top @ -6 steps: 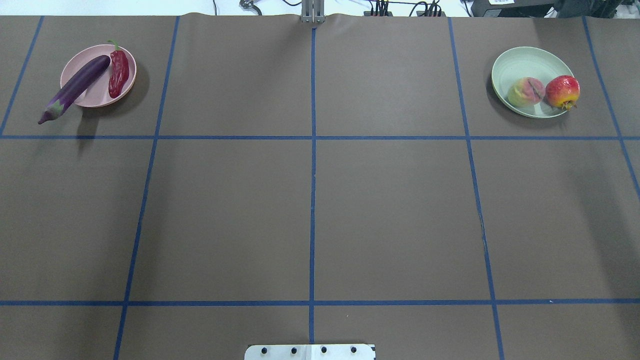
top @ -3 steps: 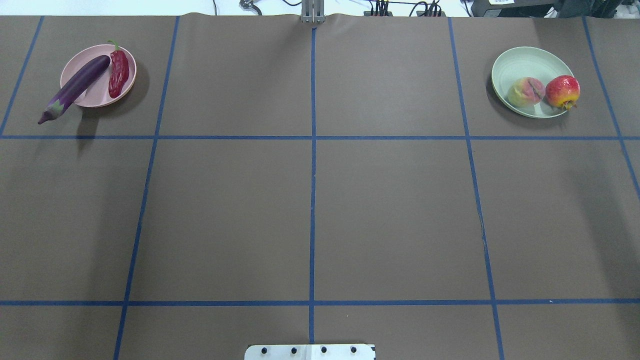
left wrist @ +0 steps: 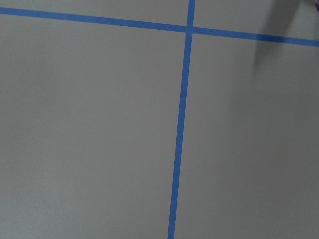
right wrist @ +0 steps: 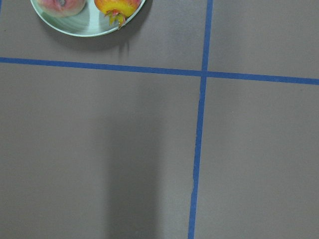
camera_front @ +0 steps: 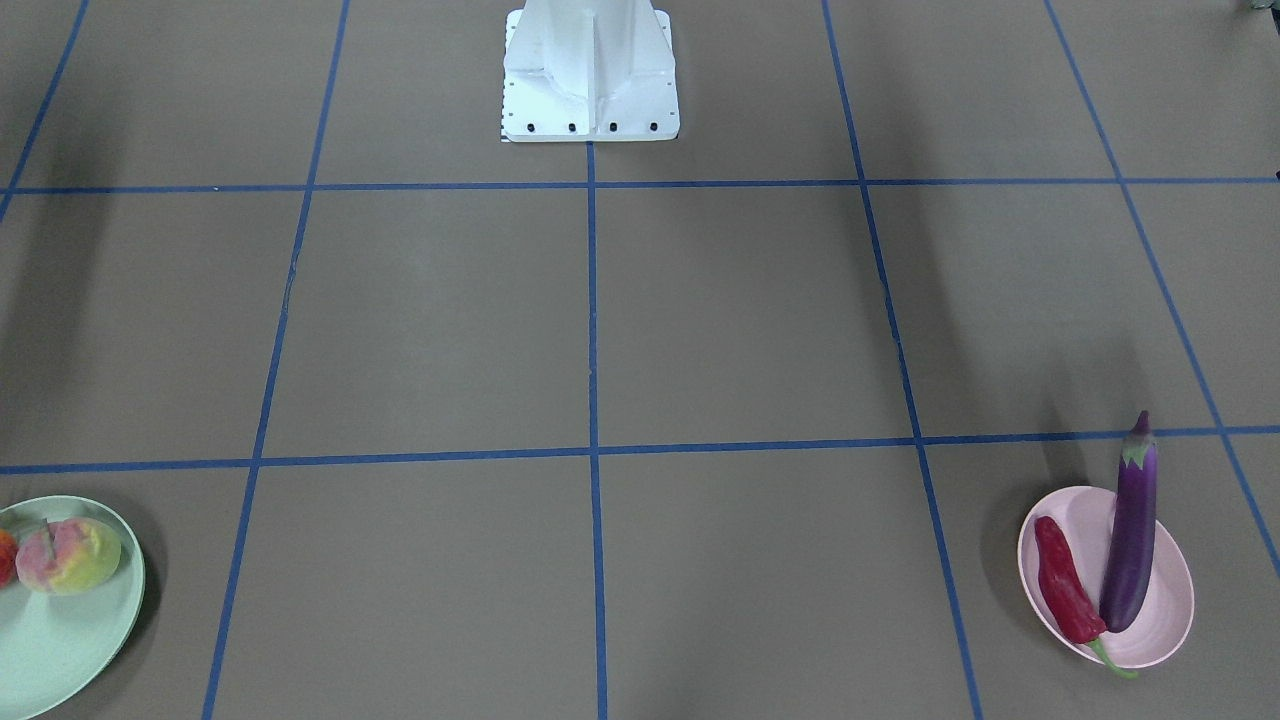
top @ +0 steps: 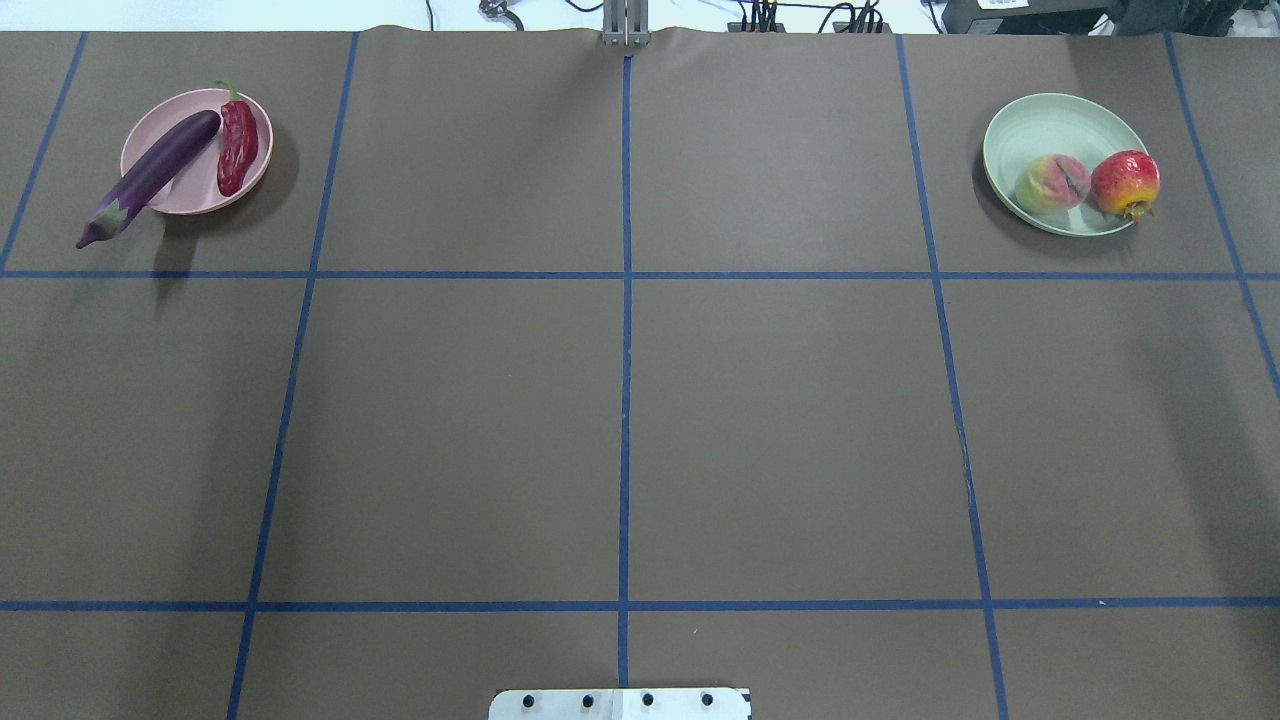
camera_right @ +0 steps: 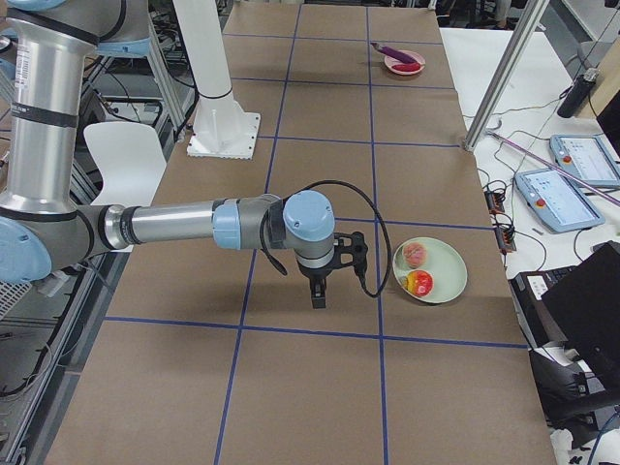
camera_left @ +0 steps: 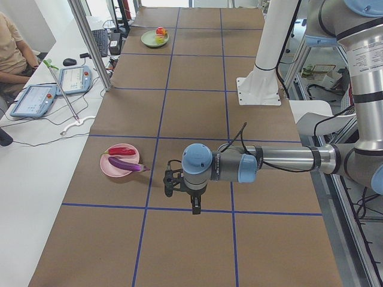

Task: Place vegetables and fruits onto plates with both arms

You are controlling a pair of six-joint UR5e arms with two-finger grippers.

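Observation:
The purple eggplant (top: 150, 175) lies across the pink plate (top: 200, 190) at the far left, its capped end overhanging the rim. The red chili pepper (top: 237, 148) lies on that plate beside it. The peach (top: 1050, 183) and the round red-orange fruit (top: 1125, 182) sit on the mint green plate (top: 1040, 120) at the far right. My left gripper (camera_left: 195, 206) hangs over the table short of the pink plate (camera_left: 114, 168), empty. My right gripper (camera_right: 319, 295) hangs beside the green plate (camera_right: 450, 266), empty. I cannot tell whether either is open or shut.
The white pedestal base (camera_front: 590, 75) stands at the table's robot-side edge. Blue tape lines (top: 625, 300) divide the brown table cover into squares. An operator (camera_left: 15, 48), tablets (camera_left: 36, 98) and a metal post (camera_left: 90, 42) are along the far side.

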